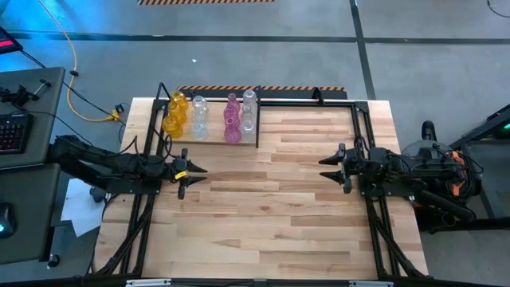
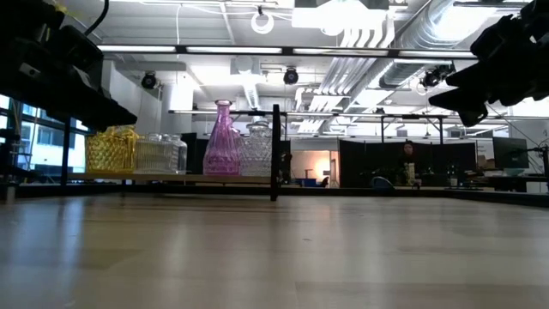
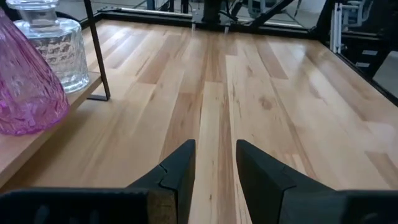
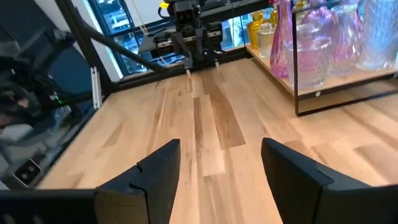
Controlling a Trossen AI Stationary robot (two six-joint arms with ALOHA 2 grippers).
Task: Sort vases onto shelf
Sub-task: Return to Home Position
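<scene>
Your left hand (image 1: 195,170) and right hand (image 1: 325,167) were open, empty. The vases (image 1: 232,119) sat well beyond both. Likely slick, fragile glass, best taken by the neck.

Grey concrete floor (image 1: 239,56) all round the pale butcher-block wooden table (image 1: 271,231), crossed by dark straight lines (image 1: 360,36). Yellow-and-black hazard striping (image 1: 207,1) at the far edge of the high view, a second hazard strip (image 1: 263,88) just beyond the table. Loose yellow cable (image 1: 74,76) curling over the floor beside a black desk (image 1: 40,88) with a dark keyboard (image 1: 9,131). White paper sheet (image 1: 80,203) on the floor near the table's corner. In the low view, open ceiling with white ducts (image 2: 377,26) and long strip lights (image 2: 214,49). Daylit windows (image 2: 17,137) to one side, dark partition panels (image 2: 377,163) farther back, a person (image 2: 408,159) small and far off among them.
</scene>
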